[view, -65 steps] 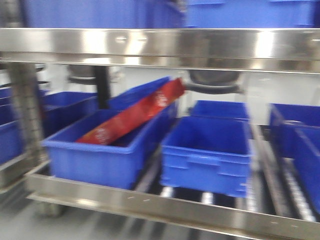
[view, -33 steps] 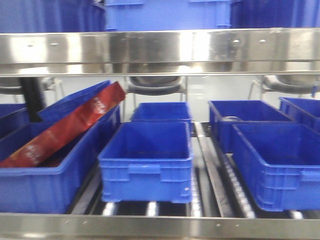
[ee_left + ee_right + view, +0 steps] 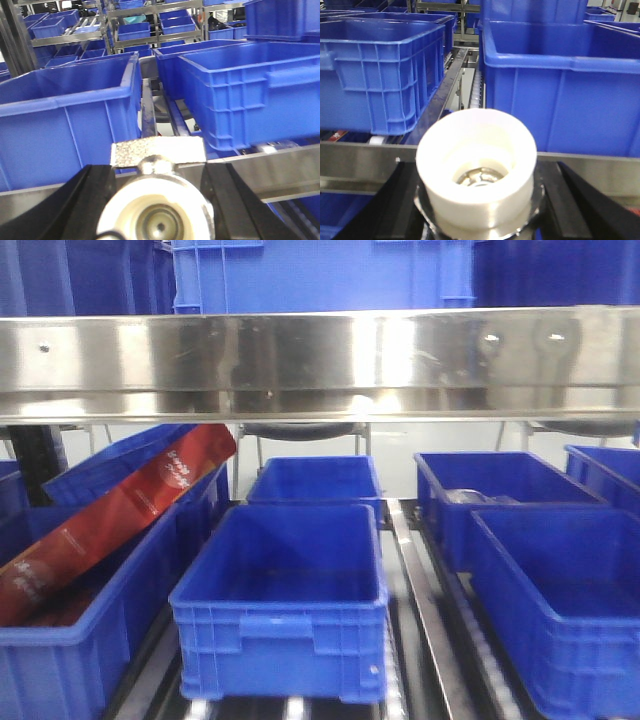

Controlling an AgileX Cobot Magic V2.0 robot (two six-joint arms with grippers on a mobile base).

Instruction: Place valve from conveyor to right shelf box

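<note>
2 valves are up at the shelf, 1 in each end effector, and the conveyor is not in any view. The left end effector (image 3: 157, 195) is squeezed tight on the cream-capped valve (image 3: 157, 222). Its black fingers (image 3: 75, 207) press both sides so the round, smooth cap cannot roll out. A rough silver metal block (image 3: 157, 150) sits on top of that cap. The right end effector (image 3: 480, 210) is clamped the same way on the white cup valve (image 3: 476, 150), a thick plastic cup shape with a shiny metal nut (image 3: 480, 177) down inside. Both valves are held low, just in front of the steel shelf edge (image 3: 365, 160). I think this is so they can go over it and into a box. The blue boxes (image 3: 280, 650) are hard plastic with ribbed walls and open tops, easy to drop things into. The front right box (image 3: 580, 670) is likely the goal. The left box (image 3: 60, 670) holds a slanting red packet (image 3: 110, 510), too long to lie flat.
</note>
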